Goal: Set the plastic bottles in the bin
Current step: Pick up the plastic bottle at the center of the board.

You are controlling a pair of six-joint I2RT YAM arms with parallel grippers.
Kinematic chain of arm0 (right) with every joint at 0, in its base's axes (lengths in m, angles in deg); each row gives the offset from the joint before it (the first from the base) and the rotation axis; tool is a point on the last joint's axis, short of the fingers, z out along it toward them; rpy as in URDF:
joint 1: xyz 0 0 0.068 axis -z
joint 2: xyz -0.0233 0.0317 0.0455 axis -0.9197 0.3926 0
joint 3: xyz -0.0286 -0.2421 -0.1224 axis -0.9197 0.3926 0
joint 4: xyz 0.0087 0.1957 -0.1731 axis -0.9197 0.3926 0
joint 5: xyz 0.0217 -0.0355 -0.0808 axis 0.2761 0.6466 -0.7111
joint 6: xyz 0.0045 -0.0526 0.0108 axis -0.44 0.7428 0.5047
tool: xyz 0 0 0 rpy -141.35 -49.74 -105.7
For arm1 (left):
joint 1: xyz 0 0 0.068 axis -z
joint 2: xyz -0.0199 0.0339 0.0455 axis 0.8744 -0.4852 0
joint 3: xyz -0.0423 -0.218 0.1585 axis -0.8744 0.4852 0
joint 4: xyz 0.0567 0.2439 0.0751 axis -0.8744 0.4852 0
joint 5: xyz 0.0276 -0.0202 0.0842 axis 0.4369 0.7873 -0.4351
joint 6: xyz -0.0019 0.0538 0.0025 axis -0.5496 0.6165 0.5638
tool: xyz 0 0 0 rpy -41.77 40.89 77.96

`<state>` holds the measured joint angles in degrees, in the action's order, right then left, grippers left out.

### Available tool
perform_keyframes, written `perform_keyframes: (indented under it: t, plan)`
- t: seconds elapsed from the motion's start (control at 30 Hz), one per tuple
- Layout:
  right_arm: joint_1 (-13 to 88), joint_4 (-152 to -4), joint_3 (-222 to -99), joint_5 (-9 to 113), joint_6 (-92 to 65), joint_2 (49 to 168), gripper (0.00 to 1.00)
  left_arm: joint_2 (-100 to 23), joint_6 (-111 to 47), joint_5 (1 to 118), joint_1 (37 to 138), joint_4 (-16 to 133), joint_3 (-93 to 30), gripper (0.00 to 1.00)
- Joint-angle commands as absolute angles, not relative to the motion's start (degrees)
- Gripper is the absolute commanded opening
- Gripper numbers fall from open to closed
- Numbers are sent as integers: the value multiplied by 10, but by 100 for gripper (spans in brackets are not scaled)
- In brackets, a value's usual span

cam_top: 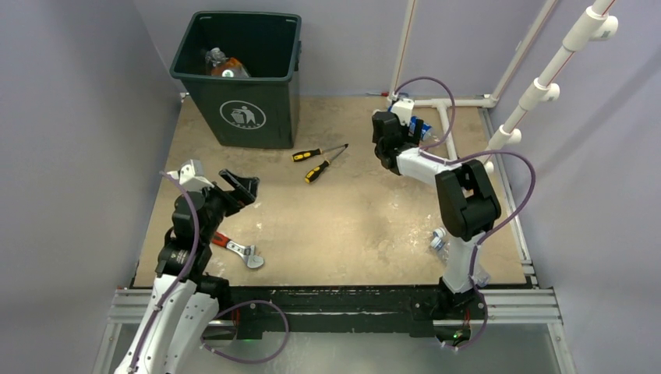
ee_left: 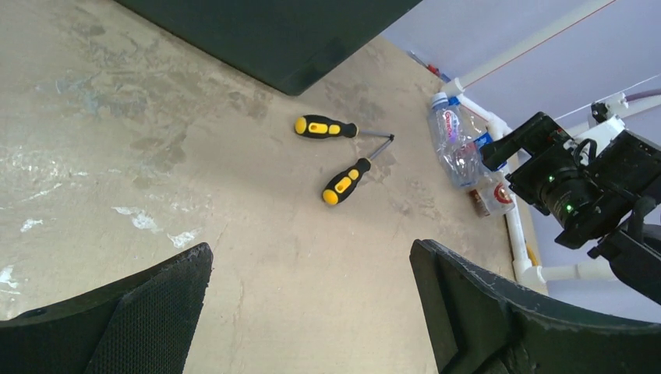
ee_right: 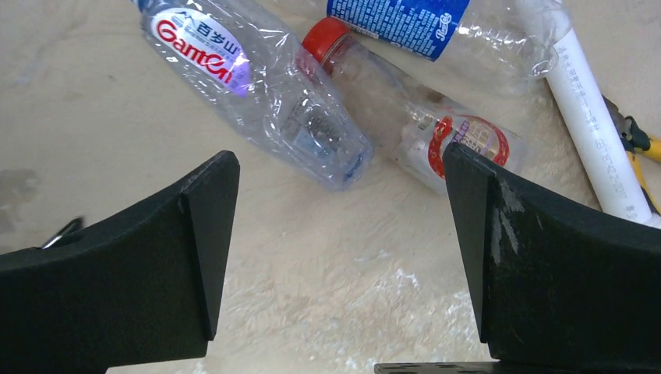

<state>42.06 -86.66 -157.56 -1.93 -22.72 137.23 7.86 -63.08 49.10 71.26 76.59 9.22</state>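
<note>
Top view — bin [cam_top: 273, 109] far left on the surface [cam_top: 351, 218], some plastic bottles [cam_top: 222, 64] inside; left pincer [cam_top: 234, 187] near left, right pincer [cam_top: 390, 140] far right, both spread apart.
Left wrist — fingers wide above screwdrivers [ee_left: 347, 181].
Right wrist — jaws apart over three bottles beside a white pipe [ee_right: 585, 117].

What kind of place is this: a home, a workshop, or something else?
Likely a robot test cell: a left arm and right arm bolted at a scuffed table, plain lavender-grey walls, and a white pipe frame.
</note>
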Motion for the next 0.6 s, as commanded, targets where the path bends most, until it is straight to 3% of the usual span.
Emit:
perform_keyframes:
  t: [0.0,0.57]
  plan:
    - [424,-932,-1592,12,-167,1391,99,71,-633,510,715,742,107,99]
    - [457,-873,-1694,73,-211,1508,99,68,-626,524,715,756,104,99]
